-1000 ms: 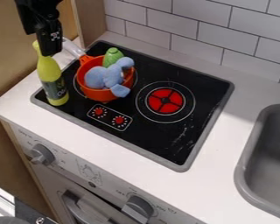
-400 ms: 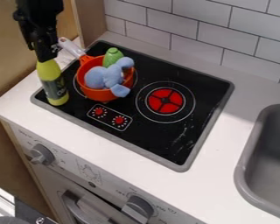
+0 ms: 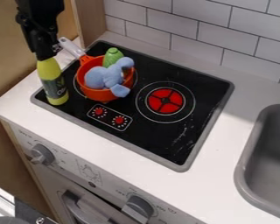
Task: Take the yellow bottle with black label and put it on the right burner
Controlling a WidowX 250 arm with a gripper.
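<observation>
Oven front: I have the grey door handle [image 3: 78, 210] lowest in the view, with a grey right knob [image 3: 138, 209] beside it and a left knob [image 3: 42, 155] farther up to the left.
Counter: white, its surface [image 3: 116, 153] running around the black stovetop [image 3: 151, 142].
Sink: grey, its rim [image 3: 243, 175] at the right edge of my view.
Dials: two red ones in a white-outlined panel [image 3: 109, 117] at the stovetop's front.
Yellow bottle: upright at the stovetop's front left corner, dark label facing me; its body [image 3: 52, 83] is left of the orange pot, its top hidden by the gripper [image 3: 47, 57].
Right burner: red centre [image 3: 166, 101] inside white rings, well apart from the bottle.
Orange pot: on the left burner, wall [image 3: 100, 94] toward me, pale handle [image 3: 71, 47] pointing back left.
Pot contents: a blue plush toy [image 3: 105, 78], partly over the rim, and a green item [image 3: 112, 57] behind it.
Gripper: directly over the bottle's neck; I can't tell how far it's open or whether it has hold of the bottle.
Back wall: white tiles [image 3: 224, 33].
</observation>
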